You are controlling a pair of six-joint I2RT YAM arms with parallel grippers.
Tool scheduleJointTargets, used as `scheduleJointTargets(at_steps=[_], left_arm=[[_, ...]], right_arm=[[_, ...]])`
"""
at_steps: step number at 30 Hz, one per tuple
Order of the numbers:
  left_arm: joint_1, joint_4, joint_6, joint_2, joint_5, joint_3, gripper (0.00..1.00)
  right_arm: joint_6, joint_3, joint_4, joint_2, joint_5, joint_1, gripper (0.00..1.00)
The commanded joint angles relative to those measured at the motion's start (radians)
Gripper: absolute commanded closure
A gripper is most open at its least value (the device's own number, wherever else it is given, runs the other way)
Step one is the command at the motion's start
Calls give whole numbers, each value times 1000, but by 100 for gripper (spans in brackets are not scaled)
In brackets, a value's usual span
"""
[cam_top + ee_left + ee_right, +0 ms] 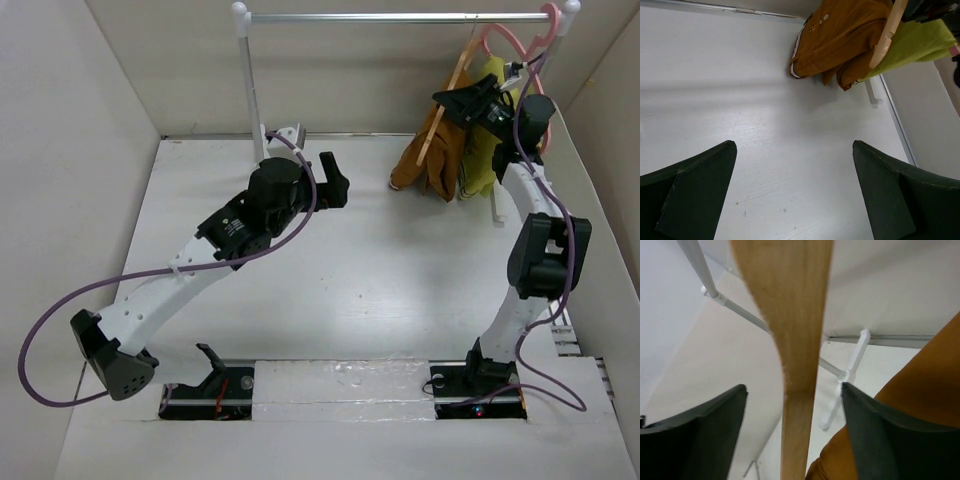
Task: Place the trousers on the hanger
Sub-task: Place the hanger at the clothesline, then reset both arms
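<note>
The rust-brown trousers [432, 155] hang draped over the wooden hanger [447, 105] at the right end of the rail, their lower folds hanging above the table. My right gripper [464, 100] is raised beside them. In the right wrist view its jaws [794, 386] stand open around the hanger's wooden arm [795, 340], with a gap on each side. The trousers [922, 385] show behind the right finger. My left gripper [335, 180] hovers open over the table's middle, holding nothing [794, 145]. The left wrist view shows the trousers [840, 45] and the hanger [885, 35] farther off.
A yellow-green garment [487, 150] hangs on a pink hanger [520, 40] just right of the trousers. The white rail [400, 17] spans the back on two posts, with a rack foot [852, 360] on the table. Walls close in on all sides.
</note>
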Motion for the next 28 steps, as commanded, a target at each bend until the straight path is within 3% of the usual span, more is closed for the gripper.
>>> scheduleJointTargets(at_steps=[1,2,3,4,7,11,15,19,24,28], left_arm=[[4,5,-9,7,-47,88,1],[4,-16,0,24,-60,113,1],[13,-41,3,45,-102,180,1],[13,-49,3,56,-103,180,1],[59,-49,-1,93,-29,226,1],[222,-24,-64,101,182,204,1],[223,17,-57,19,169,79,1],[223,8,-83,-109,149,-133,1],[223,20,-127,-234,147,-326,1],[223,37,-138,-286,175,-412,1]], right_arm=[[-240,19,-87,-163,-2,-13,12],[-311,39,-177,-193,19,-23,0],[-541,83,-465,-264,55,-24,0],[-543,84,-468,-264,55,-24,0],[-718,81,-687,-394,180,-33,0],[-855,-48,-790,-610,407,-42,0],[-928,-273,-781,-844,431,-2,0],[-1009,-549,-834,-1063,405,113,0],[-1158,-723,-1125,-1291,512,196,0],[-1174,-814,-1201,-1376,521,210,0]])
